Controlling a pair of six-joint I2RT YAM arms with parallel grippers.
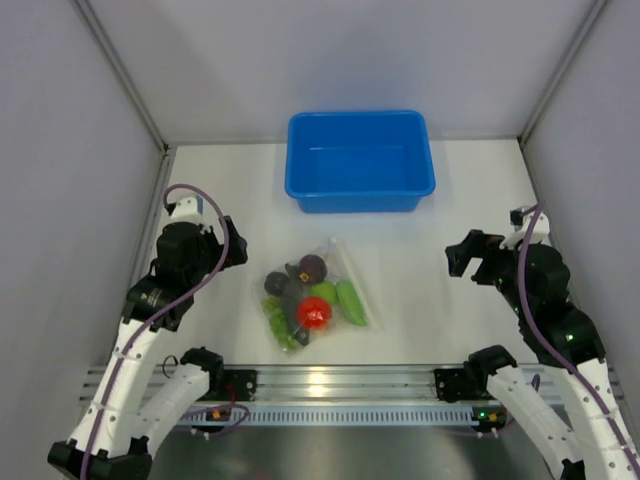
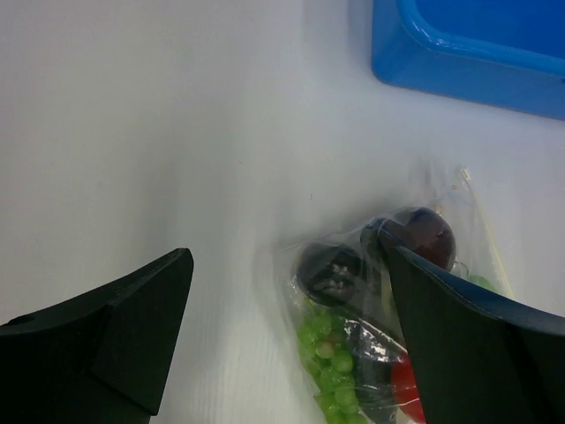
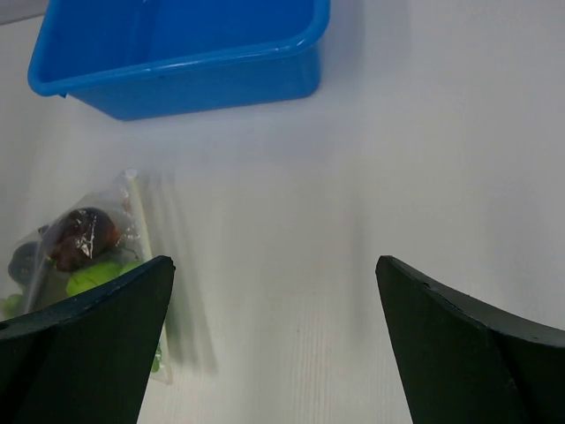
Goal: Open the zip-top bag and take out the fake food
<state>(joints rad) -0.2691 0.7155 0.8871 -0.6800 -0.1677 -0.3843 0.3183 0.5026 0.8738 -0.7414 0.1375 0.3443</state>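
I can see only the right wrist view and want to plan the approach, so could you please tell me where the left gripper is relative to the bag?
Observer: The left gripper is open and sits off the left side of the zip-top bag. In the top view it is apart from the bag.
Operator: Thank you. Is any food outside the bag?
Observer: No, all the fake food is inside. A red tomato lies toward the bag's near edge, outside your view.
Operator: And is there anything in the bin?
Observer: The top view shows nothing inside the blue bin.
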